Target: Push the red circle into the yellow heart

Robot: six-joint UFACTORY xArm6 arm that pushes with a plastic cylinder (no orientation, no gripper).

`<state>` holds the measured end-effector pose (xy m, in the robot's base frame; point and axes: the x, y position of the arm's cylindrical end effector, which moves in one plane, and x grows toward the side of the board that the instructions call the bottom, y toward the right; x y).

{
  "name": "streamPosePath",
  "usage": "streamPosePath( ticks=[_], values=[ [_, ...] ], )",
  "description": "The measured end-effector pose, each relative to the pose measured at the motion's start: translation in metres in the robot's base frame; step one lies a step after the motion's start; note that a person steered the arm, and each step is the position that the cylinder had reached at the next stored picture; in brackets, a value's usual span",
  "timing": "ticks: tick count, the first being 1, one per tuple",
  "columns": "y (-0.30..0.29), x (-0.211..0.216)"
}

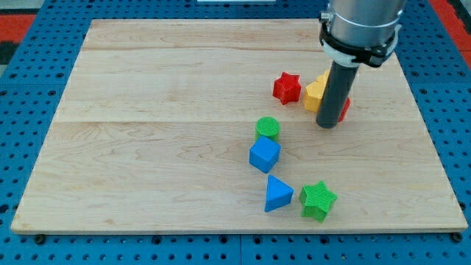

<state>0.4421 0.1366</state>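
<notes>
My tip (329, 125) touching red circle (344, 109), mostly hidden behind rod; yellow heart (315, 93) adjacent.

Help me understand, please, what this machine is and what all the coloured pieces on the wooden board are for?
This is a robot arm seen by one camera looking down at a wooden board. The arm has no gripper and holds nothing; it ends in a dark rod that slides blocks about. My tip sits at the view's upper right, against a red block, mostly hidden behind the rod, beside a yellow block. A red star lies left of those. Lower down are a green round block, a blue cube, a blue triangle and a green star. The job is pushing red into yellow.
</notes>
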Motion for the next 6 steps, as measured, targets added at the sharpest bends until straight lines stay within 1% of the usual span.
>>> streamPosePath(
  ticks=[1,2,4,5,6],
  values=[
    [0.0,-0.01],
    [0.0,0.008],
    [0.062,-0.005],
    [0.069,-0.009],
    [0.057,-0.01]
  ],
)
